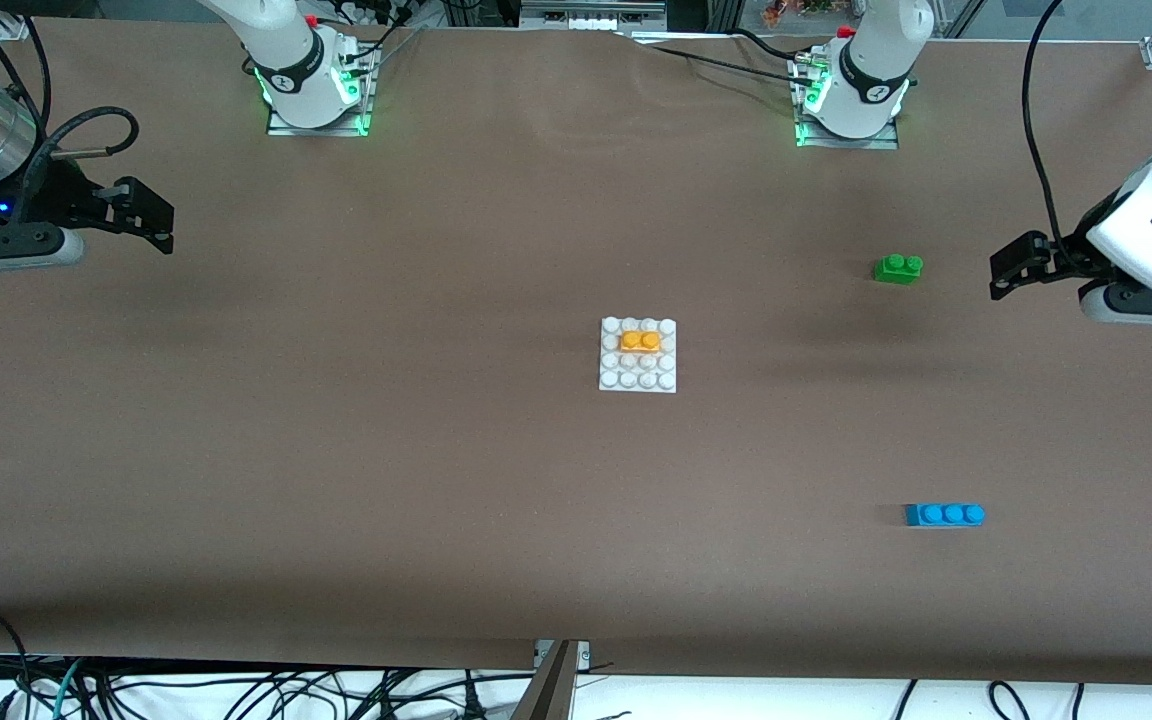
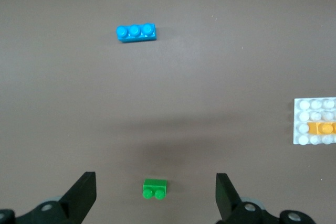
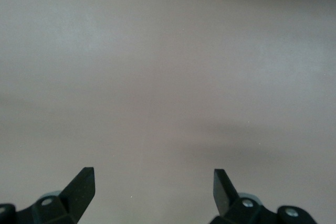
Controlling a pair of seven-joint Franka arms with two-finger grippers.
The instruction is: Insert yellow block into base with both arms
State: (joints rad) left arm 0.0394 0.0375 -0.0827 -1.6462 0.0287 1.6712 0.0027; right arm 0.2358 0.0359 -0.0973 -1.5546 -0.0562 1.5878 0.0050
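Two arms are at the table's ends in the front view, neither holding anything. The left gripper (image 1: 1011, 268) hangs over the brown table (image 1: 336, 450) at the left arm's end, fingers spread; the right gripper (image 1: 151, 222) hangs over the right arm's end, fingers also apart. No brand name or readable writing shows on anything. The yellow block (image 1: 641, 341) sits on the base (image 1: 638, 355) near the table's middle, seated in the second stud row counted from the robots' side, over the two middle columns. Its long axis runs along the table's length, from one arm's end toward the other, studs up. The base lies flat and square to the table edges. A green brick (image 1: 898, 268) stands toward the left arm's end, farther from the camera than the base and near the left gripper. A blue brick (image 1: 945, 515) lies nearer to the camera than the green one, also toward the left arm's end, its length parallel to the yellow block's. Nothing lies between the base and either gripper except the green brick.

The left wrist view shows the left gripper (image 2: 156, 195) with its fingers (image 2: 84, 192) wide apart, the green brick (image 2: 155, 189) on the table below and between them, untouched. The blue brick (image 2: 136, 32) lies well apart from it. At the frame's edge, the base (image 2: 315, 106) is partly cut off, with the yellow block (image 2: 322, 128) on it.

The right wrist view shows only the right gripper (image 3: 153, 188), fingers (image 3: 81, 187) parted, over bare table (image 3: 168, 77).
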